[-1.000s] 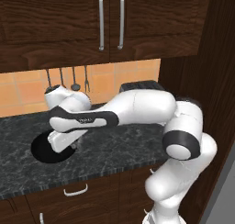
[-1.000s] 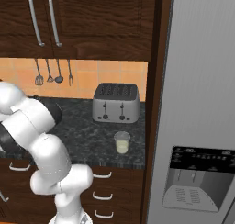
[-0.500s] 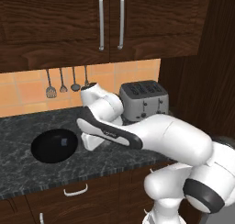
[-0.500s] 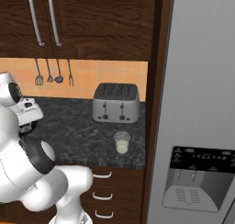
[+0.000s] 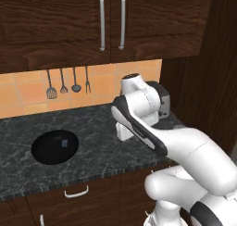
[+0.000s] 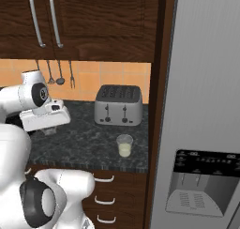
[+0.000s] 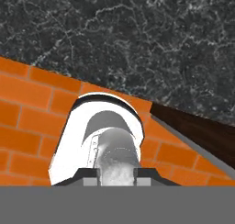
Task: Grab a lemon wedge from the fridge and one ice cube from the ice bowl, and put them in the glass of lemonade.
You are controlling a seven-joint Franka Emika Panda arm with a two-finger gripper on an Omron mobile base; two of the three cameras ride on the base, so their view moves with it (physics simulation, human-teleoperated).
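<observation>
Two base cams, L to R: wide shallow round black ice bowl sits on dark speckled stone counter, well L of the white arm's two-finger gripper. Gripper hangs over the counter; hand cam shows tips close together on a small pale grey-blue ice cube. Silver toaster stands R of gripper, small clear glass of lemonade in front of it near counter edge. Tall grey fridge far R.
</observation>
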